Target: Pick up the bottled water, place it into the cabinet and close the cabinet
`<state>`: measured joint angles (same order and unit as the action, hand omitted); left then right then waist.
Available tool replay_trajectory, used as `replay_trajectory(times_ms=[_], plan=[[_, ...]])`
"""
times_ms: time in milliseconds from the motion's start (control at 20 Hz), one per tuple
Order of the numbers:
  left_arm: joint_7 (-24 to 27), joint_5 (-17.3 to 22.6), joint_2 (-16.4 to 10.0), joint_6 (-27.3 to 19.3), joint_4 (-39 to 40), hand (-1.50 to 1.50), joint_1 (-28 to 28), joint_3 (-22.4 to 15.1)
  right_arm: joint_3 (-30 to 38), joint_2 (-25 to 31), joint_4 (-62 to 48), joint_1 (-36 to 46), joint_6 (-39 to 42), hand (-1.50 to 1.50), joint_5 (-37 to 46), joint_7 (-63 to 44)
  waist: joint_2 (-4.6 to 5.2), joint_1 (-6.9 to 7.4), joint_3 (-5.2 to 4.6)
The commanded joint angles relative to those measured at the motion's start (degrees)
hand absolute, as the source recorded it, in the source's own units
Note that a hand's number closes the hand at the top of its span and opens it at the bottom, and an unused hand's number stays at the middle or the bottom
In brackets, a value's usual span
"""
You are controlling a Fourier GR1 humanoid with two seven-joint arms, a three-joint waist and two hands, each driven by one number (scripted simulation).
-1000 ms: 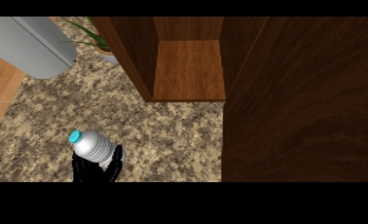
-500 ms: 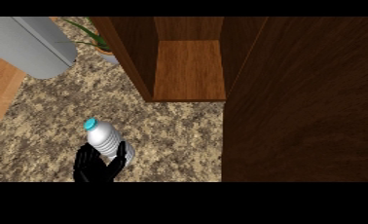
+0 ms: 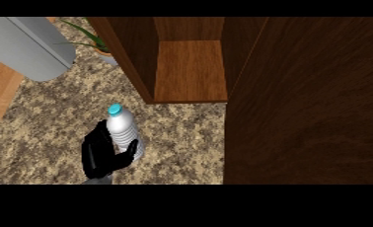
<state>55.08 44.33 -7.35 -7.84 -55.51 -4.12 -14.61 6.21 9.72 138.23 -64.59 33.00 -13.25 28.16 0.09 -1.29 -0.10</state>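
left hand curls round the bottle low down, its blue cap up past the fingers, over the bench, near the open cabinet.

No readable text, brand, number or sign anywhere. The bottled water at 7 o'clock shows no legible label; the cabinet at 12 o'clock is unmarked wood.

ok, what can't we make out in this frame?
- bottle base: head view, covered by left hand; lifted or standing, cannot tell.
- cabinet upper part: cut off by top edge.
- grey object: cut off by left edge, unidentifiable.
- right hand: nowhere in view.
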Motion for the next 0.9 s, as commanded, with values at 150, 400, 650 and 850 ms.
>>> replay_trajectory(times_ms=[150,400,650,850], plan=[[-6.75,-3.93,-2.69,4.41,-4.66,1.50,-3.97,-5.57,-0.98,-0.86,7.49,2.37,-2.86,-1.50,-3.46,-5.43,0.01,1.26,0.06],[-13.79,-5.20,-3.67,1.71,-12.27,1.50,-5.38,-7.61,0.06,-0.23,7.31,0.85,-0.33,-1.50,-3.40,-4.29,-0.21,0.93,0.09],[-16.91,-10.13,1.92,-8.67,-21.70,1.50,-6.04,-13.20,1.79,-0.41,8.84,-2.06,0.37,-1.50,-4.37,-2.97,-0.40,0.49,0.09],[-29.22,-11.09,-0.65,-13.83,-33.85,1.50,-8.25,-16.15,2.76,0.12,6.27,1.84,-1.23,-1.50,-5.25,-5.27,-0.37,1.48,0.14]])
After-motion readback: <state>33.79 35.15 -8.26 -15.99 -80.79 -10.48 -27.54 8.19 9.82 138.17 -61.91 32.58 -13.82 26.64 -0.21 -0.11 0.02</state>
